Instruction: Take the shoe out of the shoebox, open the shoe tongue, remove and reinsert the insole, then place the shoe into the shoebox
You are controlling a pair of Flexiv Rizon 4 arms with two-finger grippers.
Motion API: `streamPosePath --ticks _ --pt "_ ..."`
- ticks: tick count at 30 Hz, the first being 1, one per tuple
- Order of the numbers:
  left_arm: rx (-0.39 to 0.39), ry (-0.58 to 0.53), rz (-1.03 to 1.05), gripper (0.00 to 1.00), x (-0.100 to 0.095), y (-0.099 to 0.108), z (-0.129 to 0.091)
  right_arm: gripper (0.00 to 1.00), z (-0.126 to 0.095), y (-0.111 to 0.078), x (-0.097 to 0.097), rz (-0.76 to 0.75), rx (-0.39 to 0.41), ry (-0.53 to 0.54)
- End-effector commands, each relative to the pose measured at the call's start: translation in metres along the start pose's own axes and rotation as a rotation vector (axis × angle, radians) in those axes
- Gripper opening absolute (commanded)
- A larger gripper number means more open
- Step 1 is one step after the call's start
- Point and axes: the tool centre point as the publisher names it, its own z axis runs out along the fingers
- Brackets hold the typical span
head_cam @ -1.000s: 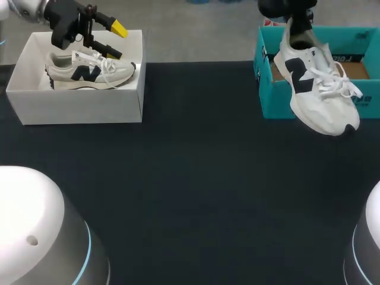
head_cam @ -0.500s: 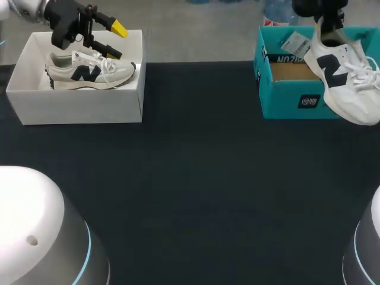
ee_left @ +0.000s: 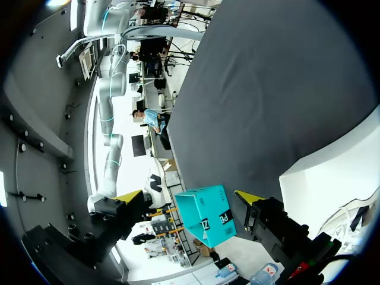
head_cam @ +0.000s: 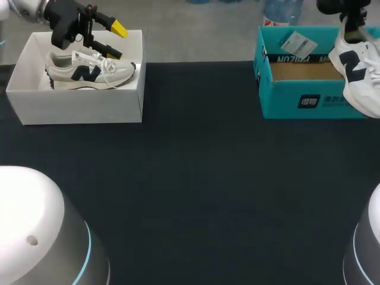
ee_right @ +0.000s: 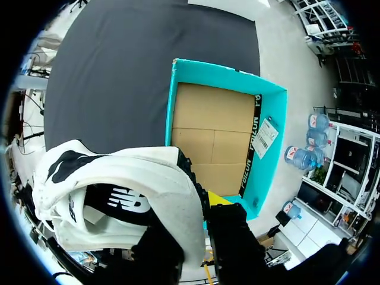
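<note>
Right gripper (head_cam: pixel 354 25), upper right of the head view: clamped on the heel collar of the white sneaker with black side logo (head_cam: pixel 360 71). In the right wrist view one finger sits inside the collar and the other outside it.

The sneaker hangs toe-down from that grip, in front of the right end of the teal cardboard shoebox (head_cam: pixel 297 101), and the frame's right edge cuts it off. In the wrist view it hangs beside the box rather than over the opening, and the box's brown cardboard floor shows in full. A white paper tag (head_cam: pixel 295 43) lies against the inside of the box's back wall.

Left gripper (head_cam: pixel 116 40), upper left: fingers spread apart, gripping nothing. It hovers well above the beige sneaker (head_cam: pixel 89 71), which sits upright in the white open box (head_cam: pixel 77 107).

Both boxes stand at the far edge of the black table surface (head_cam: pixel 196 178), well apart. Broad bare cloth lies between them and across the near half.
</note>
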Motion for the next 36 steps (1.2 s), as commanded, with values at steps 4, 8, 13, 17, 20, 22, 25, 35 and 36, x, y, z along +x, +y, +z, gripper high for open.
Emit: streamPosePath --ticks 4,8,13,17,20,22,25,35,36 --pt "0.003 0.002 0.001 1.0 0.0 0.0 -0.001 0.0 0.002 -0.007 -0.007 0.029 -0.013 0.013" --pt "0.003 0.002 0.001 1.0 0.0 0.0 -0.001 0.0 0.002 -0.007 -0.007 0.029 -0.013 0.013" --pt "0.003 0.002 0.001 1.0 0.0 0.0 -0.001 0.0 0.002 -0.007 -0.007 0.029 -0.013 0.013" --pt "0.003 0.002 0.001 1.0 0.0 0.0 -0.001 0.0 0.007 -0.014 -0.009 0.049 -0.002 0.017" --pt "0.003 0.002 0.001 1.0 0.0 0.0 -0.001 0.0 0.019 -0.039 -0.014 0.108 -0.01 0.012" --pt "0.003 0.002 0.001 1.0 0.0 0.0 -0.001 0.0 0.025 -0.053 -0.018 0.126 -0.002 0.008" --pt "0.003 0.002 0.001 1.0 0.0 0.0 -0.001 0.0 0.034 -0.07 -0.025 0.124 0.018 0.006" --pt "0.003 0.002 0.001 1.0 0.0 0.0 -0.001 0.0 0.051 -0.096 -0.043 0.14 0.042 0.022" --pt "0.003 0.002 0.001 1.0 0.0 0.0 -0.001 0.0 0.052 -0.098 -0.043 0.167 0.045 0.029"
